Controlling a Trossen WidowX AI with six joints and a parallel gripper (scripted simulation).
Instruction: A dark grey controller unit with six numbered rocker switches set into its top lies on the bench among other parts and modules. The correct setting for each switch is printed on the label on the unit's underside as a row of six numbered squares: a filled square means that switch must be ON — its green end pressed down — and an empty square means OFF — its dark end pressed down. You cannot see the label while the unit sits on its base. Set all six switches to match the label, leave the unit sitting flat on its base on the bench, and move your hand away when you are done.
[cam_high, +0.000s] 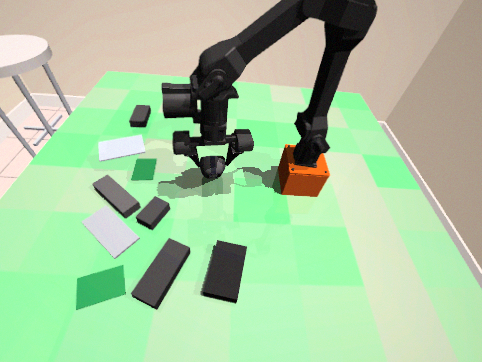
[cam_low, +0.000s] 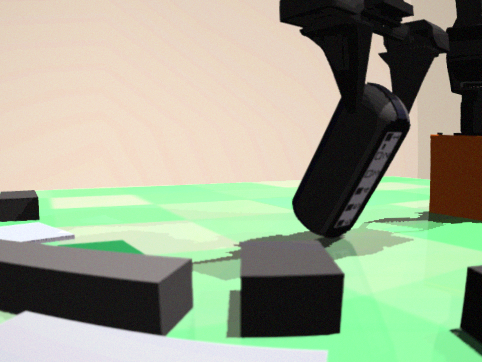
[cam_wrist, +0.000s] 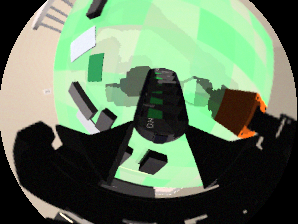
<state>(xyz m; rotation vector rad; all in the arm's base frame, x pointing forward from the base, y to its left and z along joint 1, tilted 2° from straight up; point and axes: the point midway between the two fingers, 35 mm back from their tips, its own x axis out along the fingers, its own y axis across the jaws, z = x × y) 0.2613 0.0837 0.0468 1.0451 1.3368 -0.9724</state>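
Controller unit (cam_high: 212, 167) (cam_low: 350, 165) (cam_wrist: 161, 107) gripped in claw (cam_high: 213, 159) (cam_low: 379, 102) (cam_wrist: 159, 127); label visible in ext. view; switches in wrist cam only

Controller unit (cam_high: 212, 168) (cam_low: 345, 165) (cam_wrist: 161, 107) in the tool (cam_high: 212, 161) (cam_low: 380, 104) (cam_wrist: 160, 126)

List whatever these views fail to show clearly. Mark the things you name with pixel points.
- Digits beside the label's (cam_low: 372, 175) squares: exterior view, too small and blurred.
- Switch positions on the controller (cam_high: 212, 167) (cam_low: 335, 165) (cam_wrist: 162, 107): exterior view, turned away; wrist view, steep angle and dim.
- The hand's (cam_high: 212, 155) (cam_low: 377, 102) (cam_wrist: 160, 130) upper part: exterior view, cut off by the top edge.
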